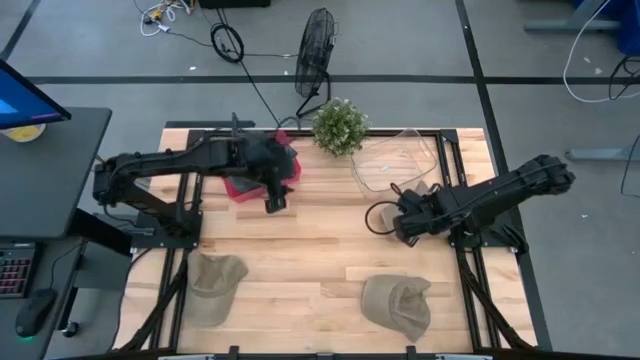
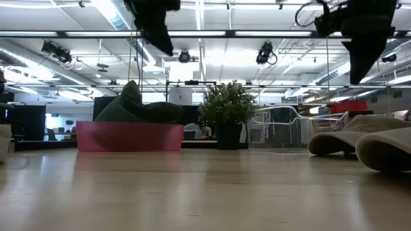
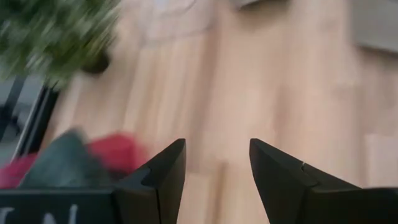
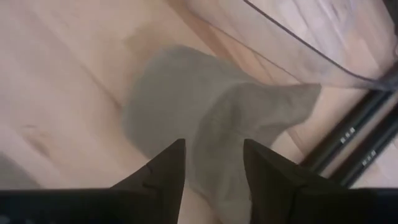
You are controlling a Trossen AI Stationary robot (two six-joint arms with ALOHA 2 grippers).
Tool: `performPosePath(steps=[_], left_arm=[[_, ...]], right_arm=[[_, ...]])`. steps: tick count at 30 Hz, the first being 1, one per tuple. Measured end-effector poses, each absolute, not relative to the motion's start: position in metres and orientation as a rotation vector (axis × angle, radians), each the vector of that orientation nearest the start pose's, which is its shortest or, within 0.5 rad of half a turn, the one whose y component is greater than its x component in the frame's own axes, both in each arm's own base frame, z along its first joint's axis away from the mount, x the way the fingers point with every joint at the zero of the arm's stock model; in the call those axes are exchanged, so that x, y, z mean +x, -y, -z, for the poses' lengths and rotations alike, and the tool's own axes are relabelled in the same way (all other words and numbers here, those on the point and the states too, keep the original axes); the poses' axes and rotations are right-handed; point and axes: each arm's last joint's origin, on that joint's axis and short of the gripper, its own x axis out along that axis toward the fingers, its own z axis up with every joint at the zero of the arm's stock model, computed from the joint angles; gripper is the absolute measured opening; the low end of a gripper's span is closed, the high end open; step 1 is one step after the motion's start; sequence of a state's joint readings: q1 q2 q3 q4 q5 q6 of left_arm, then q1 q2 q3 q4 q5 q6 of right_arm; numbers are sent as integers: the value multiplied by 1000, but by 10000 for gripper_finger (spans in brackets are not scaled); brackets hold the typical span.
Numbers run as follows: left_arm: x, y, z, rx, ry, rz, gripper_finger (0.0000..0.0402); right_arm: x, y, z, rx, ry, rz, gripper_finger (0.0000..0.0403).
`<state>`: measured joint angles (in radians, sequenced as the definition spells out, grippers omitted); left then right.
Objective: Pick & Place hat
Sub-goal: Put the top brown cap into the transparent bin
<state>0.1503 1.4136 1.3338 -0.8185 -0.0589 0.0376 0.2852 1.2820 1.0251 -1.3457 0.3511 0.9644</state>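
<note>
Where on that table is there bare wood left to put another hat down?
The widest bare patch is mid-table, between the left gripper and right gripper and above the two front hats. A narrower gap lies between those hats. The far edge is crowded: red bin, plant, clear bin.

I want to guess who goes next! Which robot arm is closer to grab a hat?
Probably the right. The right gripper hovers open directly over a floppy olive cloth hat beside the clear plastic bin. The left gripper is open by the red bin, away from loose hats.
</note>
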Motion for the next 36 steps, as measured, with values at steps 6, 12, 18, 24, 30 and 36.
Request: performPosePath(steps=[6, 12, 18, 24, 30, 36], left_arm=[[298, -6, -338, 98, -758, -35, 181], [301, 7, -338, 167, -725, 25, 181], [307, -9, -293, 157, -657, -30, 181], [303, -27, -248, 51, -573, -122, 181], [296, -27, -224, 24, -498, -132, 181], [291, -27, -212, -22, -525, -145, 181]], right_arm=[[174, -22, -242, 307, -1356, 833, 164], [160, 3, -226, 454, -1351, 821, 160], [155, 13, -202, 557, -1288, 773, 159], [152, 16, -181, 603, -1259, 796, 158], [157, 16, -174, 610, -1203, 745, 82], [164, 12, -185, 677, -1231, 586, 16]])
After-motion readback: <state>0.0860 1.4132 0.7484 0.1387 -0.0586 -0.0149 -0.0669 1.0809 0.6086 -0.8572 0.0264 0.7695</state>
